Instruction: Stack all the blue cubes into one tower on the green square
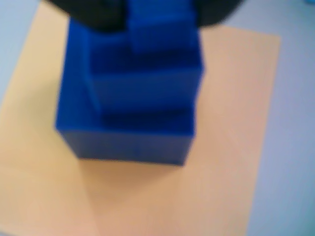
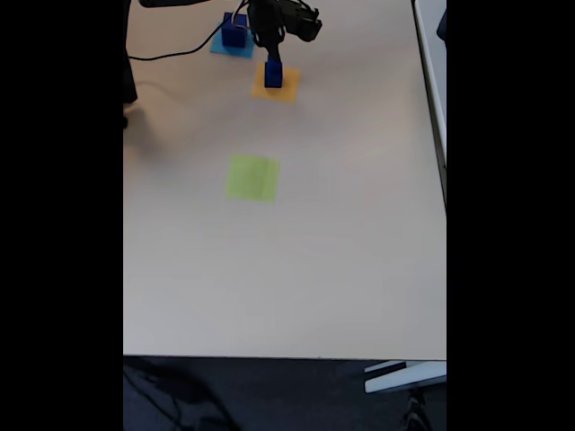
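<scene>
A wrist view looks steeply down on a stepped tower (image 1: 138,93) of three dark blue cubes: the large cube (image 1: 130,137) at the bottom, the medium cube (image 1: 145,91) on it, and the small cube (image 1: 157,29) on top. The tower stands on an orange paper square (image 1: 231,147), not on the green one. The picture is blurred. Dark parts of the gripper (image 1: 160,17) crowd the top edge on either side of the small cube, which suggests the arm is setting that cube down; the claw is still closed on it.

A fixed view from high above shows a pale table (image 2: 359,269) with the arm at the far end. The gripper (image 2: 272,56) hangs directly over the blue tower (image 2: 273,74) on the orange square (image 2: 286,88). Behind it, a further dark blue cube (image 2: 234,32) sits on a light-blue paper square (image 2: 220,47). The green square (image 2: 252,177) lies bare, well apart from the tower, nearer the table's middle. Judging by this, the cubes likely need moving across one at a time, so none of the stacking on green is done yet.

No brands, labels or writing can be read
</scene>
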Controlling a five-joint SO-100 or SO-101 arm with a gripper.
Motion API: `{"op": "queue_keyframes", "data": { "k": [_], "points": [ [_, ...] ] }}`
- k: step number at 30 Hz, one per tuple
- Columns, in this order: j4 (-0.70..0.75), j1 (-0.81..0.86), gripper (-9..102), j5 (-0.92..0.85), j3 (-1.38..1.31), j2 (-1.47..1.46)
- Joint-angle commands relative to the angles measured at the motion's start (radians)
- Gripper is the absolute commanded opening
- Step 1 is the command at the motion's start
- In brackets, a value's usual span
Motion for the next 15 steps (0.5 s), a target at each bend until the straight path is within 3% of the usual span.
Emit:
{"op": "queue_keyframes", "data": {
  "k": [1,15],
  "points": [
    [-0.006,0.011,2,-0.008,-0.003,0.034],
    [-0.012,0.006,6,-0.008,-0.008,0.034]
  ]
}}
